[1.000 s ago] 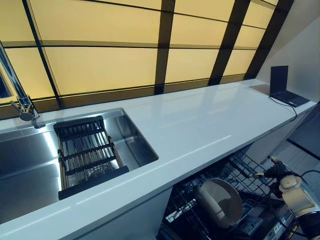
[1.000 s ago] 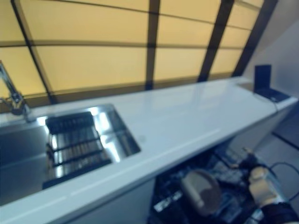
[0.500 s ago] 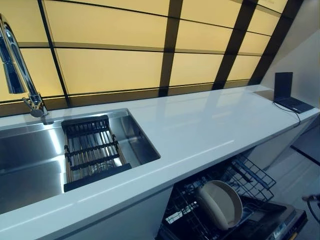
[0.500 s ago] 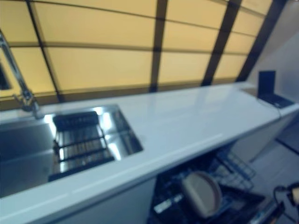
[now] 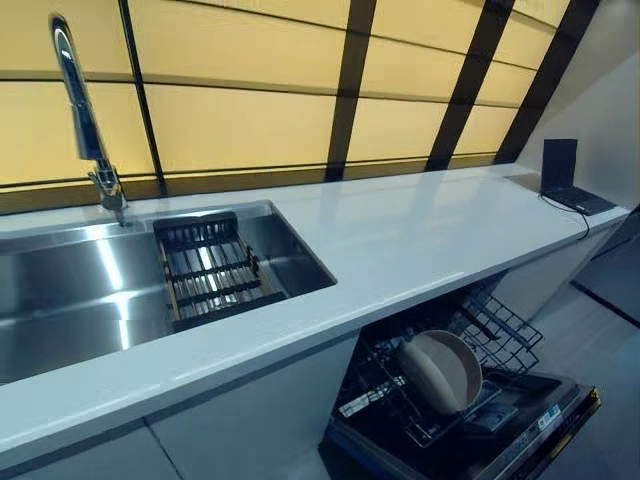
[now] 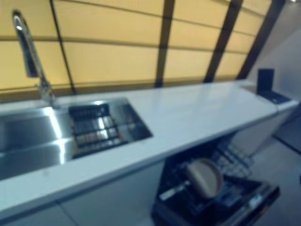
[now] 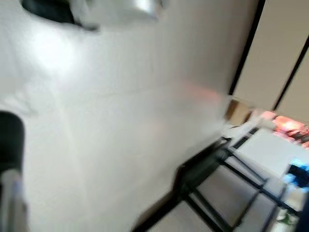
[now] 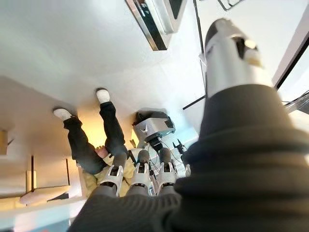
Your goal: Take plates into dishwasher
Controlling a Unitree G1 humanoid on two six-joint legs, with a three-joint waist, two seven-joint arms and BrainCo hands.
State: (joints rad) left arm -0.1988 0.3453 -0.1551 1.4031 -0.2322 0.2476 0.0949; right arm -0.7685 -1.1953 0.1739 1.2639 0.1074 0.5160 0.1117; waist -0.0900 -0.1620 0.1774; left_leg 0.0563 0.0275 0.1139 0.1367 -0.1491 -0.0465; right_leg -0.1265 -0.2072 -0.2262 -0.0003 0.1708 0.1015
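A beige plate (image 5: 441,372) stands on edge in the lower rack (image 5: 497,338) of the open dishwasher, under the white counter (image 5: 400,240). It also shows in the right eye view (image 6: 204,178). Neither hand shows in the eye views. My right hand (image 8: 143,177) shows in its wrist view, hanging over the floor with relaxed fingers and its thumb (image 8: 231,55) apart, holding nothing. Only a dark blurred part of my left hand (image 7: 9,143) shows in its wrist view.
The dishwasher door (image 5: 545,428) lies folded down at the lower right. A steel sink (image 5: 70,290) with a tap (image 5: 85,120) holds a black drying rack (image 5: 212,270). A laptop (image 5: 570,185) sits at the counter's far right. A person (image 8: 89,140) stands behind on the floor.
The camera has pulled back and turned, so more of the sink and tap shows. My right hand has drawn away from the dishwasher rack and out of the eye views. The plate stays in the rack.
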